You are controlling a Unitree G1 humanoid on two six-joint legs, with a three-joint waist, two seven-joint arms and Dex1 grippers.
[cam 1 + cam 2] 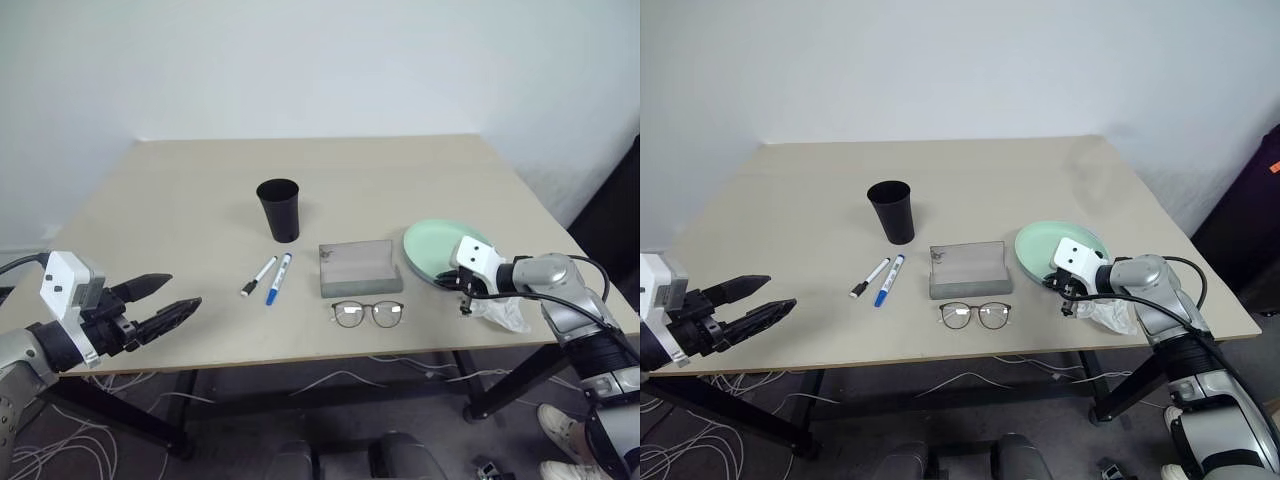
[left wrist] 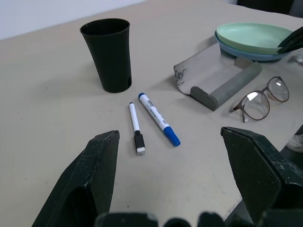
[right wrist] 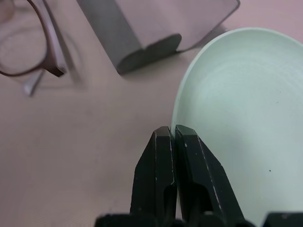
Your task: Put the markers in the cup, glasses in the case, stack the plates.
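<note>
Pale wall behind a beige worktop (image 1: pixel 180 200). Left gripper (image 1: pixel 165 305) spread wide, off the near-left edge. Ahead of it: black cup (image 1: pixel 279 209), two markers (image 2: pixel 152 120) lying side by side; light, slim, likely to roll, best pinched mid-barrel. Beyond them grey case (image 1: pixel 358 266), glasses (image 1: pixel 368 313) just in front; fragile, better taken at the bridge. Right gripper (image 3: pixel 175 135) pressed together at the rim of the stacked plates (image 2: pixel 251 38); tissue (image 1: pixel 505 312) beside it.

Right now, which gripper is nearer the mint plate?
Right. The right gripper, fingers shut, sits at the mint plate's near rim. The left gripper, open, hangs off the table's opposite front corner.
</note>
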